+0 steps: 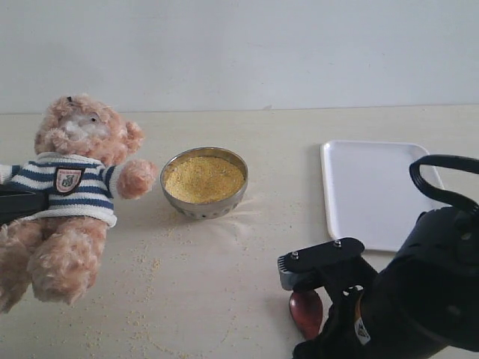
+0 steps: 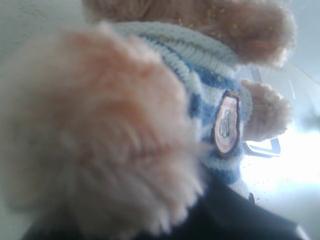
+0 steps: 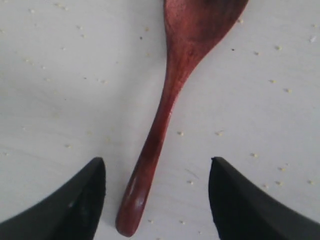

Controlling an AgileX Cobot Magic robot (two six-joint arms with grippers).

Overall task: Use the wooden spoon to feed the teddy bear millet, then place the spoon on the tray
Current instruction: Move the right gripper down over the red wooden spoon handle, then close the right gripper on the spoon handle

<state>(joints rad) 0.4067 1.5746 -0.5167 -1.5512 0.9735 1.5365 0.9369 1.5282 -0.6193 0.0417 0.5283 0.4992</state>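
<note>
Right wrist view: our right gripper (image 3: 156, 164) is spread wide around the wooden spoon (image 3: 166, 115) handle, flat on the table (image 3: 60, 75). We'd centre the handle, drop lower, then squeeze gently. Left gripper (image 1: 16, 203) by the teddy bear (image 1: 71, 179).

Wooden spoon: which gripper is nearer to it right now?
Right. The right gripper sits open astride the handle of the wooden spoon; the left gripper is far off, against the teddy bear.
</note>
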